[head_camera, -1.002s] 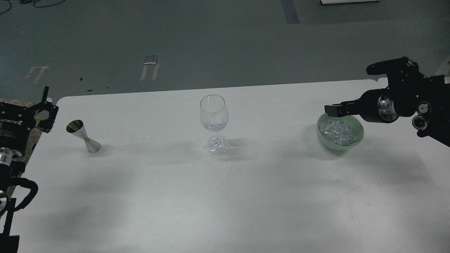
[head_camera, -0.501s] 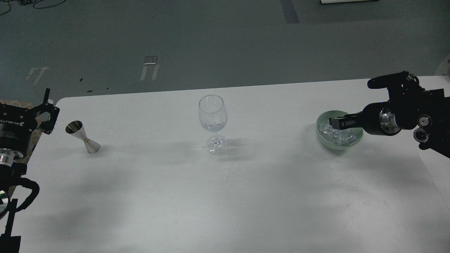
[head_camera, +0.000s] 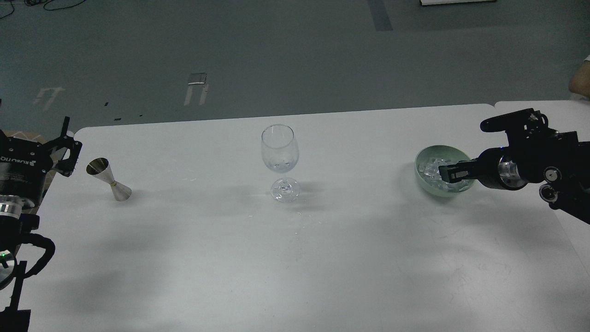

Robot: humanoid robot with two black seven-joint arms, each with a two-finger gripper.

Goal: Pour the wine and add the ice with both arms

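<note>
Ice (head_camera: 432, 169): small clear cubes are seen heaped in a pale green bowl (head_camera: 421, 159) on the right side of the white table (head_camera: 295, 258), well apart from the other items. More small clear pieces appear to lie at the bottom of the wine glass (head_camera: 280, 148), though through the glass they cannot be told with certainty.

Right gripper (head_camera: 446, 174): it is reached in from the right edge, pointing steeply down, with its tip down inside the bowl among the cubes. It is seen end-on and dark, so it cannot be told whether the fingers are apart, together, or closed on a cube.

Wine glass: it stands upright near the middle of the table, on its foot, clear, with no coloured liquid visible in it.

Jigger (head_camera: 109, 179): a steel double-cone measure is seen on the left side of the table, upright, its wider mouth up.

Left gripper (head_camera: 68, 148): it is held at the left table edge, just left of the jigger and not touching it. The fingers are seen spread, with nothing between them.

A bare elbow (head_camera: 580, 82) is noted at the far right edge of the view.
</note>
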